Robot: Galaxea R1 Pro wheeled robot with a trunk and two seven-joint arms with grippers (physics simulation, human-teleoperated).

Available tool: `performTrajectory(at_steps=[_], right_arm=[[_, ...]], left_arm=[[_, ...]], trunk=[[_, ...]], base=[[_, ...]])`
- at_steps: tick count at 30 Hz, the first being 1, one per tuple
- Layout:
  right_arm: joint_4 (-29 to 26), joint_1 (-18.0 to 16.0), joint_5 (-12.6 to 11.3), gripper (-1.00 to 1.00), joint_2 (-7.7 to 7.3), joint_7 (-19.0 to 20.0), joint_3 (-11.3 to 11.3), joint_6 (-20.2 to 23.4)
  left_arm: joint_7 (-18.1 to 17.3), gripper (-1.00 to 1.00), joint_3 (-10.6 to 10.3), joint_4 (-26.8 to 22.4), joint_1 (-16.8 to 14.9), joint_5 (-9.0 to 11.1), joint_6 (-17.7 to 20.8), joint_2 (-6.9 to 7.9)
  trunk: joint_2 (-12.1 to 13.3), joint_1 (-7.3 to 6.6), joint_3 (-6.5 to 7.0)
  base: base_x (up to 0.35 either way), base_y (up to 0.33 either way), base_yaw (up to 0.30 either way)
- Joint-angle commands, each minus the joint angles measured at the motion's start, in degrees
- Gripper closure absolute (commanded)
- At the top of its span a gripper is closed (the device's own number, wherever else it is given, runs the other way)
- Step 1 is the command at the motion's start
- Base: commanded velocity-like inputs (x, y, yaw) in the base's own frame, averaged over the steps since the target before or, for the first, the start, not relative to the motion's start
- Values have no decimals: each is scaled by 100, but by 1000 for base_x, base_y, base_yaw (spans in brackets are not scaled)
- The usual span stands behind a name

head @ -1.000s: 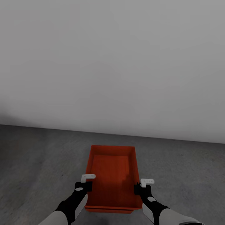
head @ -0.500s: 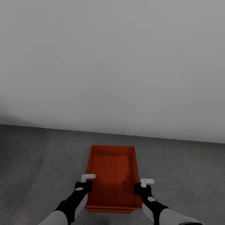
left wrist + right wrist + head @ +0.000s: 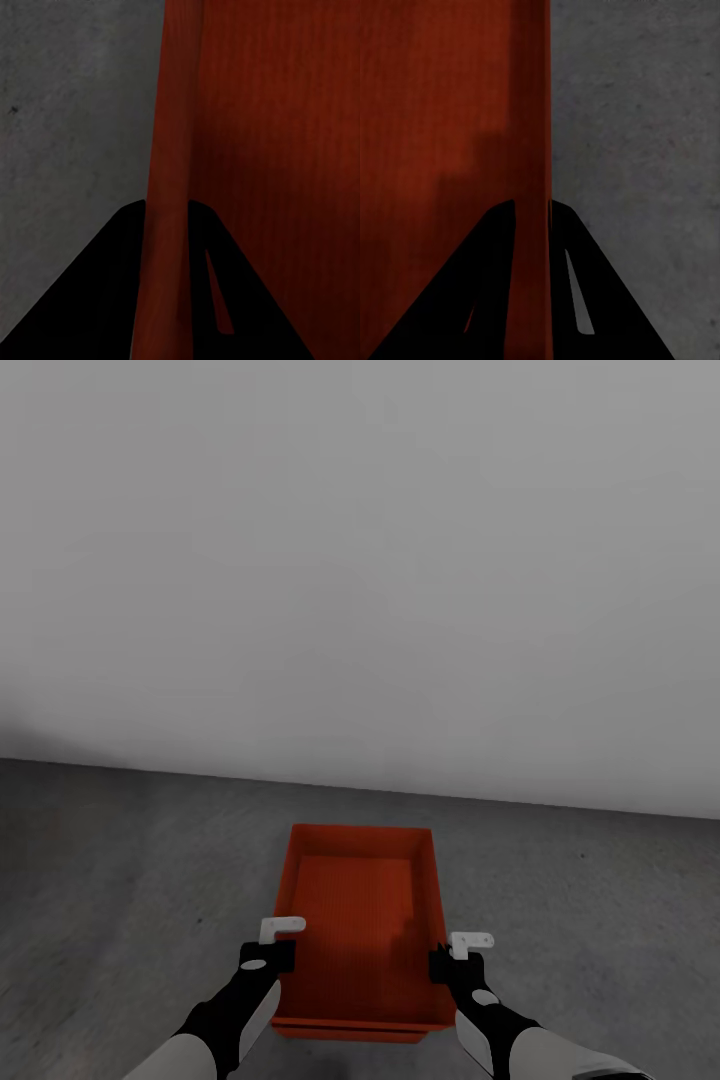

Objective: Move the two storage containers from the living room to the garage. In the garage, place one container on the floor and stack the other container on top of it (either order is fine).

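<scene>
Showing nothing changed since earlier, left gripper (image 3: 284, 940) and right gripper (image 3: 452, 952) each clamp a side wall of the orange-red ribbed rectangular plastic bin (image 3: 360, 920) near the pale grey wall (image 3: 360, 560)

The orange-red bin (image 3: 362, 920) looks like matt plastic, its bottom and walls finely ribbed. Under it the floor (image 3: 130, 860) is dark grey concrete, speckled and faintly rough, without shine. Behind the bin the wall (image 3: 360, 560) is a plain pale grey, smooth and matt, like painted plaster.
</scene>
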Motion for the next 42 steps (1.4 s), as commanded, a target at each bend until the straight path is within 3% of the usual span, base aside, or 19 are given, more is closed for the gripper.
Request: performTrajectory(at_steps=[1,42], right_arm=[[-13,-4,-26,100,-68,22,-234,-228],[-13,-4,-30,100,-68,22,-234,-228]], left_arm=[[63,100,210,0,-3,112,35,16],[64,100,217,0,-3,112,35,14]], trunk=[[-2,-1,-4],[-2,-1,-4]], base=[[0,0,0],[0,20,0]])
